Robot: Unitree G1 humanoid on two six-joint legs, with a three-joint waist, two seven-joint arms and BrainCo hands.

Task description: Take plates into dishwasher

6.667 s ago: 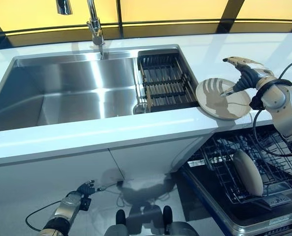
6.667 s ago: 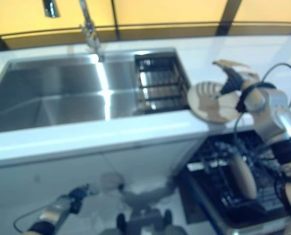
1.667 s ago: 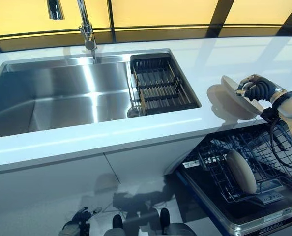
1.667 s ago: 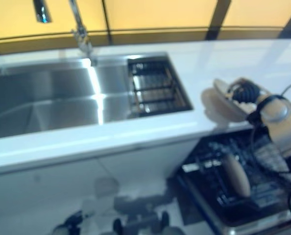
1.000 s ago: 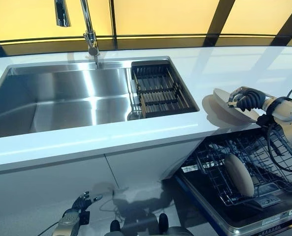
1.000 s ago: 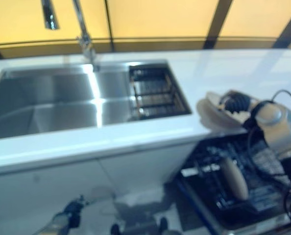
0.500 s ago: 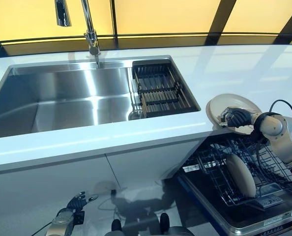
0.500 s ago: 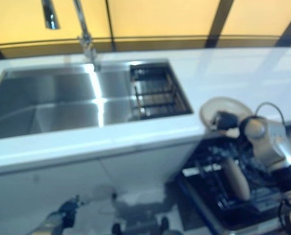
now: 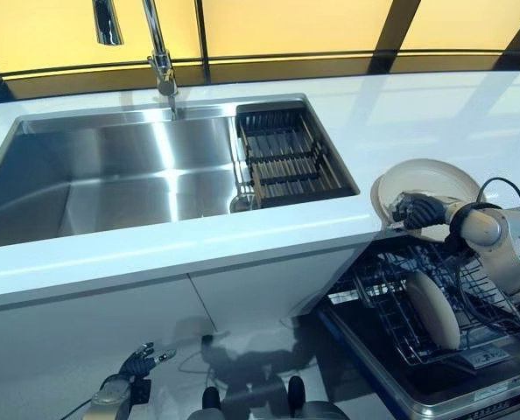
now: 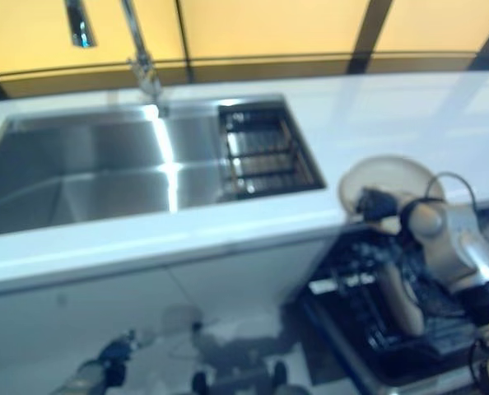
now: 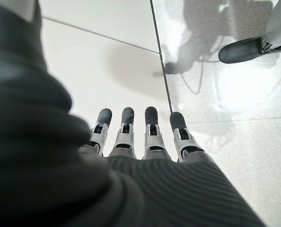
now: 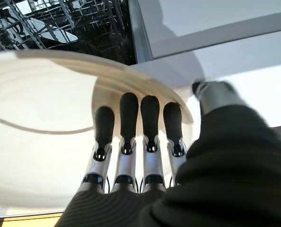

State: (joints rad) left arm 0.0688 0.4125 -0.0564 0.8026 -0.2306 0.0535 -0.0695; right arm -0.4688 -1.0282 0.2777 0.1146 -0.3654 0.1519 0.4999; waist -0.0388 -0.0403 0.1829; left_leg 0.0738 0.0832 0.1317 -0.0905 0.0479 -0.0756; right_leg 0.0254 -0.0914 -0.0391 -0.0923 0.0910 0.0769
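Observation:
My right hand (image 9: 418, 211) is shut on a cream plate (image 9: 431, 179) at the counter's front edge, above the open dishwasher. The plate is tipped up, its face towards the camera. In the right wrist view my fingers (image 12: 131, 142) lie flat against the plate (image 12: 41, 109) and the thumb (image 12: 211, 92) presses at its rim. A second cream plate (image 9: 433, 309) stands on edge in the dishwasher's wire rack (image 9: 382, 284). My left hand (image 9: 142, 361) hangs low by the floor, open, with straight fingers (image 11: 136, 135).
A steel sink (image 9: 111, 175) takes up the left of the white counter (image 9: 242, 236), with a dark slatted rack (image 9: 286, 157) in its right end and a tap (image 9: 159, 52) behind. White cabinet fronts (image 9: 111, 315) stand below.
The plate lay flat by the sink under my open right hand; the hand has gripped it, tipped it up at the counter's edge. The left hand stays low.

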